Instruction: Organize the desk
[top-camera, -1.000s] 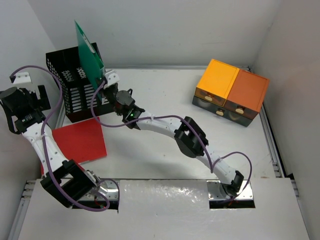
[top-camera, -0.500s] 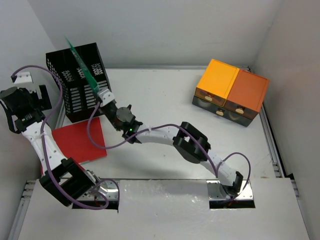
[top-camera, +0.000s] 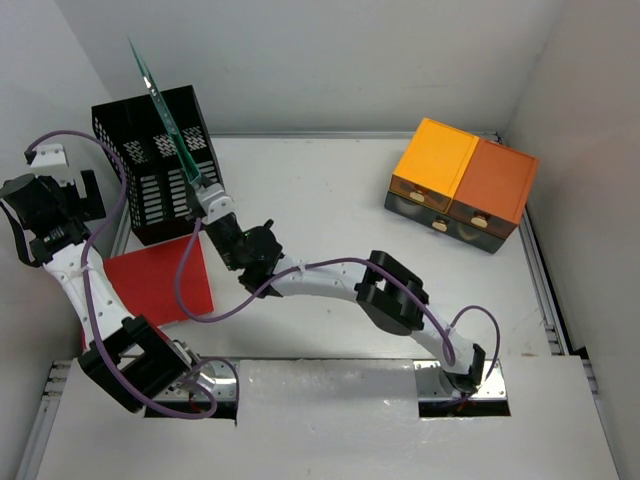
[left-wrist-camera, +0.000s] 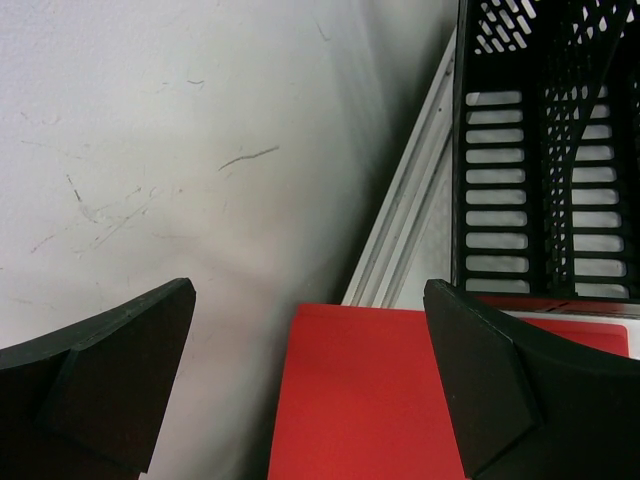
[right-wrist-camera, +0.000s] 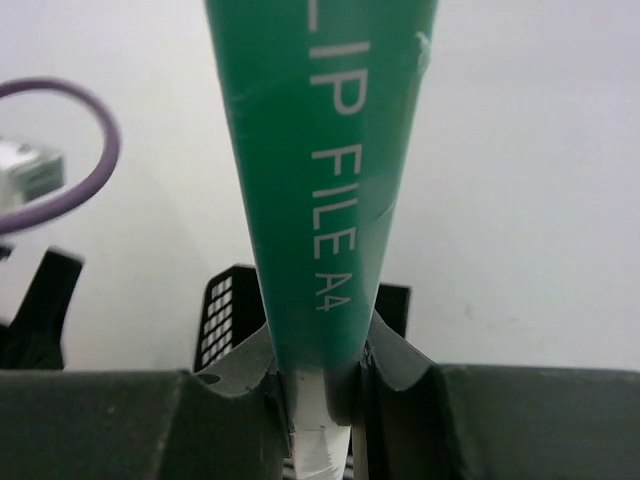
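The top view takes in the whole white tabletop (top-camera: 330, 190) beneath both arms, with the orange drawer unit (top-camera: 462, 185) at its far right, which neither wrist view shows. Only the right wrist view reads "LIP FILE A4" on the green file (right-wrist-camera: 325, 150). The right gripper (right-wrist-camera: 320, 375) has its fingers clamped on the file's lower edge, holding it tilted over the black mesh rack (top-camera: 150, 195). The left gripper (left-wrist-camera: 308, 310) has its fingers spread wide and empty, with the red folder (left-wrist-camera: 360, 400) seen between them.

the desk (top-camera: 330, 190) is a large flat white rectangular tabletop, lying level, with a thin silvery metal rim.
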